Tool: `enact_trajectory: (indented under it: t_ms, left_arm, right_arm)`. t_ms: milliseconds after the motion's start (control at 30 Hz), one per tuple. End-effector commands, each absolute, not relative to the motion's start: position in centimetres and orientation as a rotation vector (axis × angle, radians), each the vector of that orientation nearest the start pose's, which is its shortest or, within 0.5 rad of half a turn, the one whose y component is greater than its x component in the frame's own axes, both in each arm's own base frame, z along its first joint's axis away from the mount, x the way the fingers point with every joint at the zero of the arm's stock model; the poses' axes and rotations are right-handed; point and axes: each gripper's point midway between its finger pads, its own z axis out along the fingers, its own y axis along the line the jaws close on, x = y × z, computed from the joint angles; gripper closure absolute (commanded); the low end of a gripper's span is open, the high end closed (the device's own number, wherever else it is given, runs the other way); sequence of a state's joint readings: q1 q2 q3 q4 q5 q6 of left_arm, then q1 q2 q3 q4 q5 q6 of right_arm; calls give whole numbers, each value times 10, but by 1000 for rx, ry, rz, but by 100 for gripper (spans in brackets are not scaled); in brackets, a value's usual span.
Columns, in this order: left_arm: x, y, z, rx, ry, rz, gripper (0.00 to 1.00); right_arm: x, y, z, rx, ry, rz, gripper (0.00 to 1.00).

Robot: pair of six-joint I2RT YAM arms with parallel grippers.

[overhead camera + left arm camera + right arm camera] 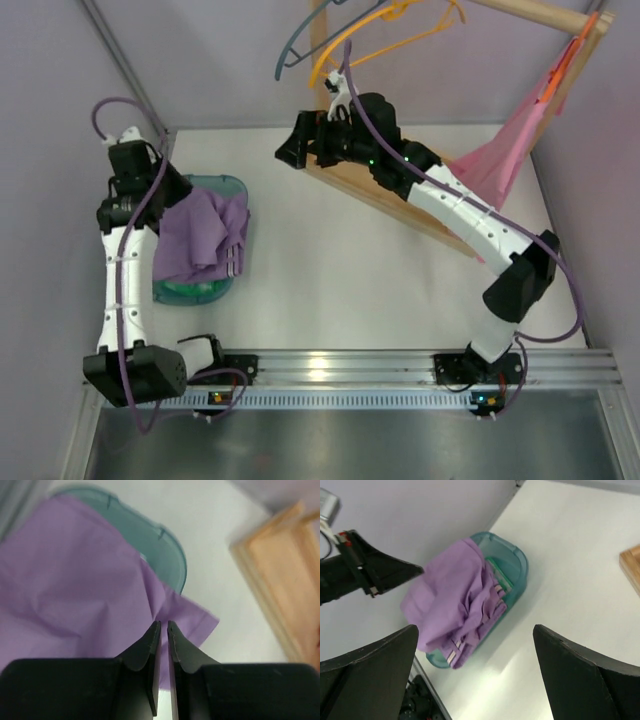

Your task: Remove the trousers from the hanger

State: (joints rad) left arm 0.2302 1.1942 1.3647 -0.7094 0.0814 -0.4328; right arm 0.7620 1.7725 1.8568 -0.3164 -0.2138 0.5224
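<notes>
The purple trousers (200, 238) lie bunched over the teal basin (225, 186), off the hanger; they also show in the left wrist view (65, 580) and the right wrist view (452, 597). The bare yellow-orange hanger (395, 32) hangs from the wooden rail at the top. My left gripper (180, 200) (163, 623) is shut in the air above the trousers, holding nothing. My right gripper (290, 150) (475, 627) is wide open and empty, in the air below the hanger, facing the basin (517, 577).
A grey-blue hanger (300, 40) hangs left of the yellow one. A pink garment (505, 150) hangs on an orange-red hanger (565, 55) at the right. The wooden rack base (370, 190) lies under my right arm. Green-and-white cloth (500, 580) sits in the basin.
</notes>
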Motion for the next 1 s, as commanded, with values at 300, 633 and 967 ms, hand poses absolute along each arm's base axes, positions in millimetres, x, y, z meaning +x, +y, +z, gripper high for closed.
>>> enact_trajectory:
  t_ms: [300, 633, 967]
  left_arm:
    - [306, 44, 75, -1186, 2241, -108, 100]
    - [318, 34, 109, -1062, 2198, -223, 100]
    - [349, 22, 330, -518, 1958, -301, 34]
  right_arm:
    - [331, 383, 342, -373, 1936, 1004, 1]
    - [331, 385, 358, -393, 1910, 1016, 1]
    - [313, 370, 440, -464, 1705, 1044, 1]
